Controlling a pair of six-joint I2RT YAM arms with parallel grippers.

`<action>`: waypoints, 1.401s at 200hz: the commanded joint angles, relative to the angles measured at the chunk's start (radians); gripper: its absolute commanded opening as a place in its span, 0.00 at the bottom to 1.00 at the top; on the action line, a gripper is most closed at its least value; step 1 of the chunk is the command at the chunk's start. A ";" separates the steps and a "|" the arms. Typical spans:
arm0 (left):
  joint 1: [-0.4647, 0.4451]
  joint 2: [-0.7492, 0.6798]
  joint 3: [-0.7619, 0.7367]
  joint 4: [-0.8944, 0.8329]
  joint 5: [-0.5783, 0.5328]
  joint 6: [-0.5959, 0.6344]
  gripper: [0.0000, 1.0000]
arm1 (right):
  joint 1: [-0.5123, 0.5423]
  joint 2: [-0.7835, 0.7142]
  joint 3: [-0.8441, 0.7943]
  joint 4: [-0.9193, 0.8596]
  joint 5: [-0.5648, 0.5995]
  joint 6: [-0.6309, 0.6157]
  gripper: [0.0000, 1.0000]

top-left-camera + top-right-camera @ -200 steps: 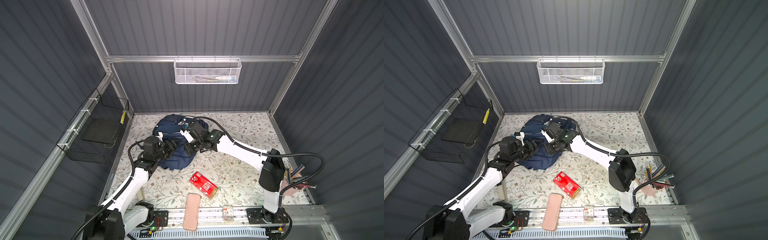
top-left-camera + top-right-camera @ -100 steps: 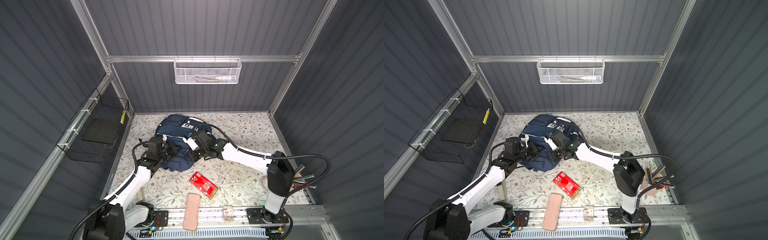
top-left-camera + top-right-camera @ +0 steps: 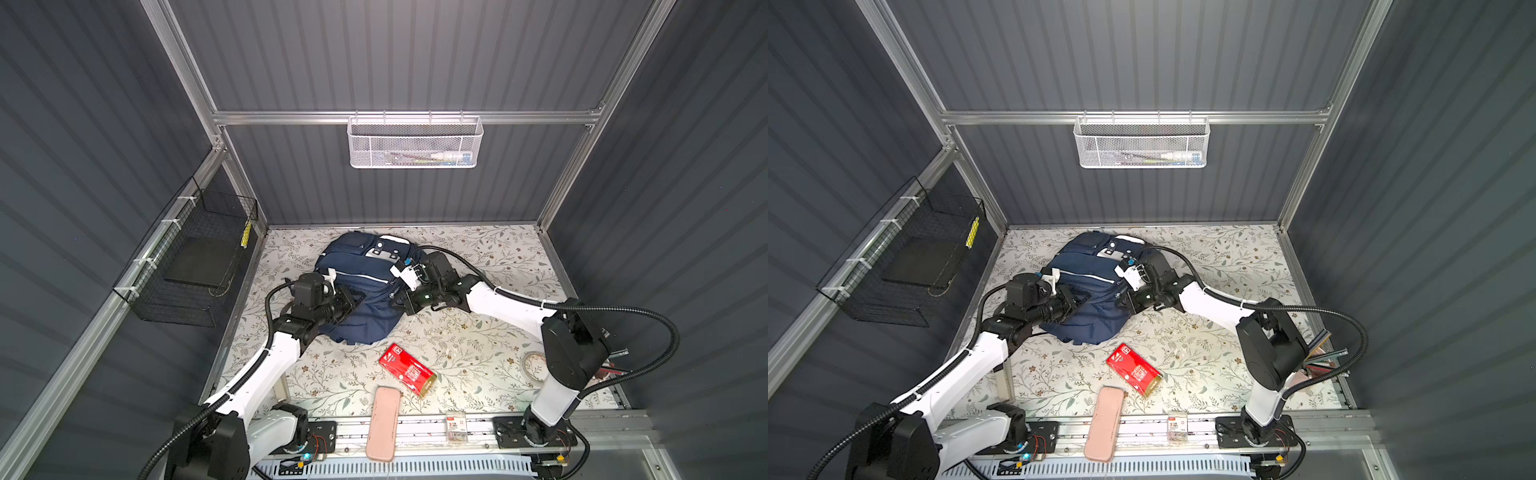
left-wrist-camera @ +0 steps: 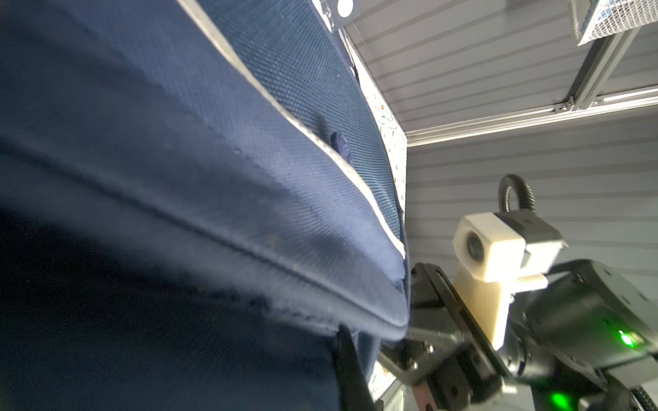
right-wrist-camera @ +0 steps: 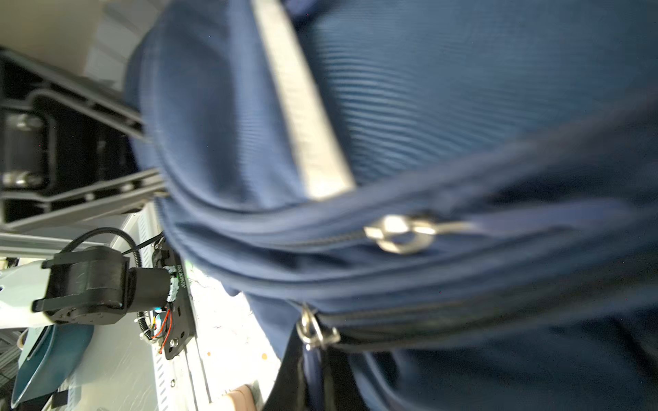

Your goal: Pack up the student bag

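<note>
The student bag (image 3: 361, 282) is navy blue with white stripes and lies at the back middle of the floral table, seen in both top views (image 3: 1092, 286). My left gripper (image 3: 353, 300) is shut on fabric at the bag's left lower edge. In the left wrist view one dark finger (image 4: 347, 366) presses against blue cloth and the other finger is hidden. My right gripper (image 3: 400, 302) is shut at the bag's right edge. In the right wrist view its fingers pinch a blue pull strap (image 5: 313, 370) hanging from a metal zip ring (image 5: 315, 331).
In front of the bag lie a red box (image 3: 407, 370), a pink case (image 3: 383, 422) and a small packet (image 3: 456, 426). A tape roll (image 3: 534, 365) lies by the right arm's base. A black wire basket (image 3: 195, 266) hangs on the left wall and a white mesh basket (image 3: 415, 143) on the back wall.
My left gripper has closed on the bag's edge. My right gripper has moved a little to the right and down, and the bag still lies in about the same place.
</note>
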 commanded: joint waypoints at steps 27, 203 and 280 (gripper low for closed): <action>0.058 -0.045 0.020 -0.006 0.019 0.047 0.00 | -0.002 -0.035 0.032 -0.178 0.505 -0.017 0.00; 0.148 -0.084 0.028 -0.099 0.127 0.116 0.00 | -0.218 0.041 -0.048 -0.056 0.465 0.075 0.00; 0.124 0.027 0.062 -0.012 0.077 0.080 0.53 | 0.102 0.010 -0.024 -0.079 0.545 0.215 0.00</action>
